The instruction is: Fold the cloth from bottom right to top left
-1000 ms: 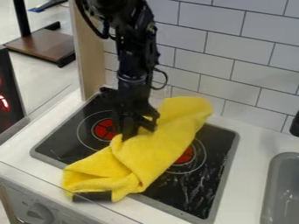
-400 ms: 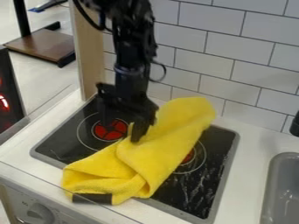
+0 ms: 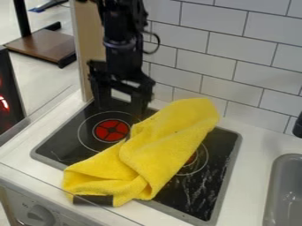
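Note:
The black gripper (image 3: 121, 108) hangs over the back left of the stove, its two fingers spread wide apart and nothing held between them. Its right finger is near the upper left edge of the yellow cloth (image 3: 168, 143); whether they touch I cannot tell. The cloth lies folded and bunched diagonally across the stove top, from the front left edge up to the back right. A flap overlaps its lower part, and a dark patch shows at its front end.
The black stove top (image 3: 191, 192) has two red burner marks, the left one (image 3: 111, 130) uncovered. A tiled wall (image 3: 236, 66) rises behind, a wooden panel (image 3: 91, 53) stands at the back left, and a grey sink (image 3: 289, 190) is at the right.
The gripper has risen and moved back from the cloth, and its fingers have spread apart. The cloth's left edge has been let go, and its upper part has shifted slightly right.

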`<state>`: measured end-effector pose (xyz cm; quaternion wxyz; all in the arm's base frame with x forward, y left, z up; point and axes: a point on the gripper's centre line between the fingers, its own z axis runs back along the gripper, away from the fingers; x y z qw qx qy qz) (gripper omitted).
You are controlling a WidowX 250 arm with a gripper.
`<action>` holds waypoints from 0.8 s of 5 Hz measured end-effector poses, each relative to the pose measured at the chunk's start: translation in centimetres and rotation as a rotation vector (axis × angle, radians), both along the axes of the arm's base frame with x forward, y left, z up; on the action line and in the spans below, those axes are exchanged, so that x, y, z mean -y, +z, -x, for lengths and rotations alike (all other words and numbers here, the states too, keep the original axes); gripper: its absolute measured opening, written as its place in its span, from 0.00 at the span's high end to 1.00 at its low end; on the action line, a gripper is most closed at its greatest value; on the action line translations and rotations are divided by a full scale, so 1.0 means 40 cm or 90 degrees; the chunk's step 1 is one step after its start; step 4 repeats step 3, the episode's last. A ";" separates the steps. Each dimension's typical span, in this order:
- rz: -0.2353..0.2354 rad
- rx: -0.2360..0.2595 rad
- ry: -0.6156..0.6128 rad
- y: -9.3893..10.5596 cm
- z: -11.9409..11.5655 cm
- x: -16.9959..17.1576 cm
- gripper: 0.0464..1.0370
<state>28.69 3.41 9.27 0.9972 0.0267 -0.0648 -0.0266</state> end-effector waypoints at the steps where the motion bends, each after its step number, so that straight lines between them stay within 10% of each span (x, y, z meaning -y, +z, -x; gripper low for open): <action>1: 0.003 0.028 -0.001 0.038 0.004 -0.010 0.04; 4: 0.005 0.027 -0.002 0.038 0.005 -0.009 0.04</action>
